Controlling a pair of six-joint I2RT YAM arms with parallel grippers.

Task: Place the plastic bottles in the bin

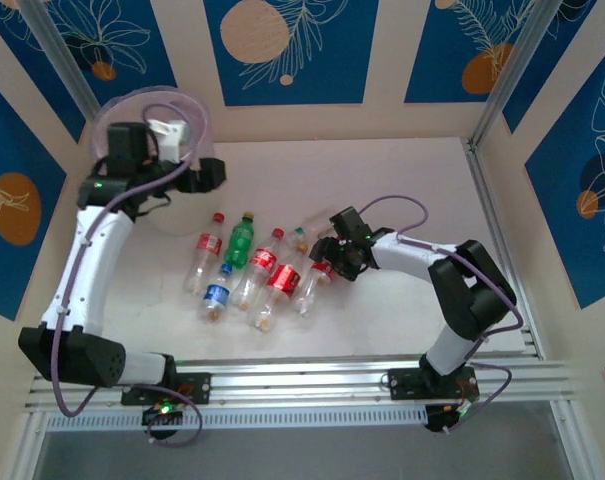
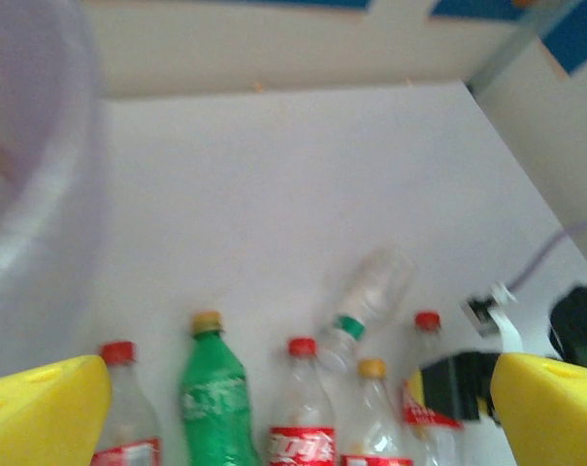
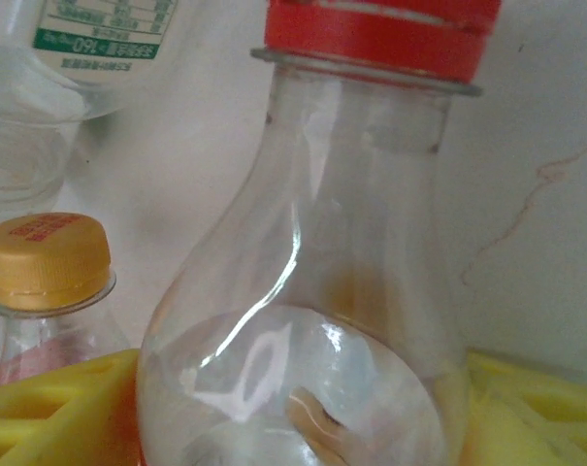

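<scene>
Right pincer point(image 3: 293, 408) straddles the belly of a clear red-capped bottle point(image 3: 303, 243), yellow fingers either side. Can't tell if it's clamped. Squeeze gently, since thin plastic may buckle or squirt out. Lift straight up, clear of the other bottles point(image 1: 247, 265) lying on the tabletop point(image 1: 412, 180). Left pincer point(image 2: 298, 403) gapes wide, empty, by the bin point(image 1: 197, 105), far left. Bin contents: arm's in the way, can't tell.

The left arm stretches forward, the left end effector point(image 1: 210, 172) holding its fingers point(image 2: 41, 417) spread wide. The right arm bends at the elbow, the right end effector point(image 1: 329, 258) low, fingers point(image 3: 60, 408) partly apart.
</scene>
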